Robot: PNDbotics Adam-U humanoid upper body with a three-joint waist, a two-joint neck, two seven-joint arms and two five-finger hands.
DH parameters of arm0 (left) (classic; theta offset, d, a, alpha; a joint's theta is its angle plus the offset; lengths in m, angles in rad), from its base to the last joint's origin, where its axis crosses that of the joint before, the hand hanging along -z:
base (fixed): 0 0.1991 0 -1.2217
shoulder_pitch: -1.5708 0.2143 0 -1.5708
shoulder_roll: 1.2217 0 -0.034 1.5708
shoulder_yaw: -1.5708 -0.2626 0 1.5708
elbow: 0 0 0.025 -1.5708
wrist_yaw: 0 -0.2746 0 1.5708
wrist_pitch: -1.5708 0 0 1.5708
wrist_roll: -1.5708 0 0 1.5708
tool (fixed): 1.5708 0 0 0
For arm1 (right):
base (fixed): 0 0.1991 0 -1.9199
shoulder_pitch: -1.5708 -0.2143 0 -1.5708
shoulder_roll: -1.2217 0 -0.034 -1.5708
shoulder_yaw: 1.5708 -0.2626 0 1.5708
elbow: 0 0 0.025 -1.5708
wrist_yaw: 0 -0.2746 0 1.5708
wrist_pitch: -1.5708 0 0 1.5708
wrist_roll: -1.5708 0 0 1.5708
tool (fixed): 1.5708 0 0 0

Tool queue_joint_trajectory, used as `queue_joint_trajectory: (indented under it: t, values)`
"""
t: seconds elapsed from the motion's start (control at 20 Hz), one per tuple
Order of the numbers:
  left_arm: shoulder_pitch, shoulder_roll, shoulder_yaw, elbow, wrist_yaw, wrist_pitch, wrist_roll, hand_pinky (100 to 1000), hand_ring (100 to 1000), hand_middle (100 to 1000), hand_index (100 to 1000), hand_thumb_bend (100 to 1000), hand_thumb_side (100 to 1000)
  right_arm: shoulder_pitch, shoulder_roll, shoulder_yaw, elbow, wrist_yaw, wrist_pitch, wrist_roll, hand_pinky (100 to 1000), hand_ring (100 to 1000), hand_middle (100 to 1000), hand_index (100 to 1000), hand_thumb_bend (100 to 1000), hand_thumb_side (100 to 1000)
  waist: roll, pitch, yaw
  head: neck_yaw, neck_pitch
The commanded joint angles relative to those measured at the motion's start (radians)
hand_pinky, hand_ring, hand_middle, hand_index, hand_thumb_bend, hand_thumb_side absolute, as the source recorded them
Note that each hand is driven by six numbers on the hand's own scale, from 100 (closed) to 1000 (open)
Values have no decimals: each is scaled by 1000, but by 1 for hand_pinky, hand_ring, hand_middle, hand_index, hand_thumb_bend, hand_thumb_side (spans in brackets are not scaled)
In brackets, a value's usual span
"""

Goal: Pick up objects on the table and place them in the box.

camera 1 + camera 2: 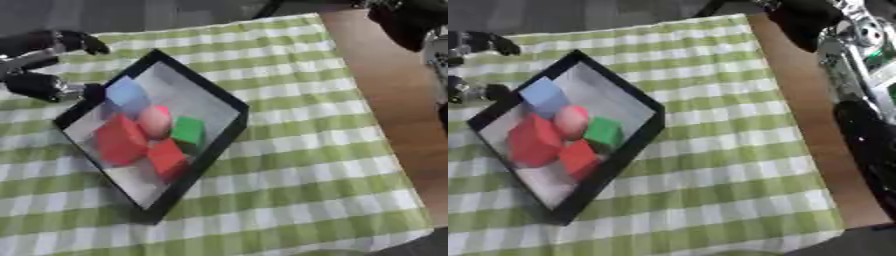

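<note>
Green-and-white checked tablecloth (pixel 297 165) covers most of the table; bare brown tabletop strip (pixel 394 100) runs down the right. I see no loose objects left on the cloth in either eye view. Black-rimmed shallow rectangular box (pixel 214 95) sits left of centre, turned diamond-wise, long axis running far-right to near-left. Inside it, grouped across the middle: large red block (pixel 120 141), smaller red block (pixel 166 159), pale blue cube (pixel 128 95), pink rounded piece (pixel 155 121), green cube (pixel 187 131). My left hand (pixel 45 86) is just beside the box's far-left corner, close to the blue cube, fingers look spread and holding nothing, though blur makes it hard to be certain. Right hand (pixel 798 22) is up at the far right, well apart from the box; can't tell its finger state. Left is clearly the nearer hand. I'd judge the task near done.
</note>
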Motion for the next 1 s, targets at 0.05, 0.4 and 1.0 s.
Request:
queue_joint_trajectory:
  t: [0.05,0.4,1.0]
  values:
    - [44,57,92,-115,173,62,164,866,786,798,877,174,881,-6,-14,-17,-15,-11,-3,-9,890,711,606,760,165,306,-7,-38,4,-7,5]
    - [246,-11,293,-335,450,109,408,845,743,777,870,297,685,-1,-5,-29,-25,-18,-10,-22,890,712,607,760,166,305,-27,-31,15,-2,5]
    - [666,-172,568,-505,585,96,709,847,762,823,918,372,644,35,18,-54,-51,-27,-89,-76,908,764,667,816,100,545,-51,-22,46,-6,5]
